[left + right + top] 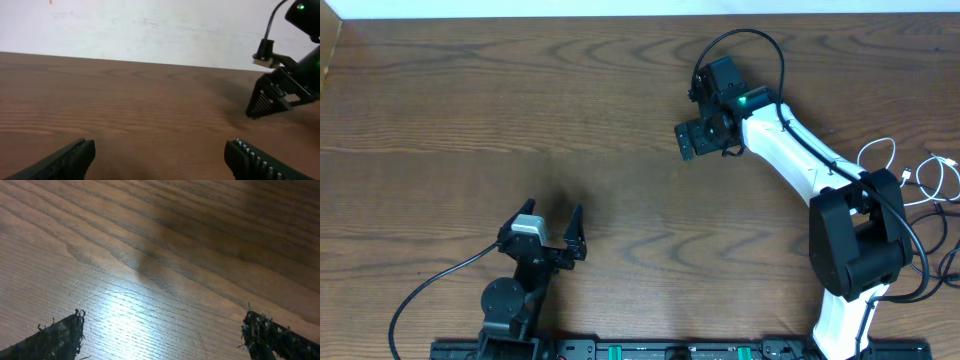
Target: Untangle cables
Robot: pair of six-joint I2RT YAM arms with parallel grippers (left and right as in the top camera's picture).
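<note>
A white cable point(905, 178) lies looped at the table's far right edge, beside the right arm's base. Thin black cords point(942, 215) run next to it; I cannot tell them apart from the arm's own wires. My right gripper point(703, 137) is open and empty over bare wood at the back centre, far from the cables. In the right wrist view its fingers point(162, 336) show only table between them. My left gripper point(552, 213) is open and empty at the front left. The left wrist view shows its open fingers point(160, 159) and the right gripper point(272, 97) ahead.
The wooden table point(520, 100) stretches across the view. The right arm's white links point(790, 145) and black base point(855, 240) stand between the table's middle and the cables. A pale wall point(150, 25) lies beyond the far edge.
</note>
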